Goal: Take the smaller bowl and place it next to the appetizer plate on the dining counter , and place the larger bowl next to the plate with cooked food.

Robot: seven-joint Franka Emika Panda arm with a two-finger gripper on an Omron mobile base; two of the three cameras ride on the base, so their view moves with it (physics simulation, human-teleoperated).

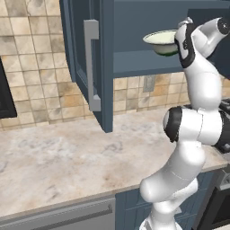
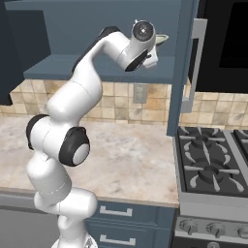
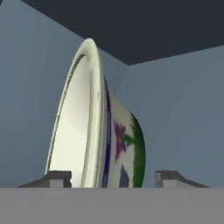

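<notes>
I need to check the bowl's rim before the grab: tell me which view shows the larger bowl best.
The hand view: the larger bowl appears close up, rim edge-on between the fingertips, painted outside visible. The left base view shows it small in the cabinet; the right base view shows a sliver behind the hand.

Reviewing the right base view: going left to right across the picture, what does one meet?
Robot arm's dark elbow joint → wall outlet → larger bowl's rim peeking past the wrist → open cabinet door's handle → stove burners.
</notes>
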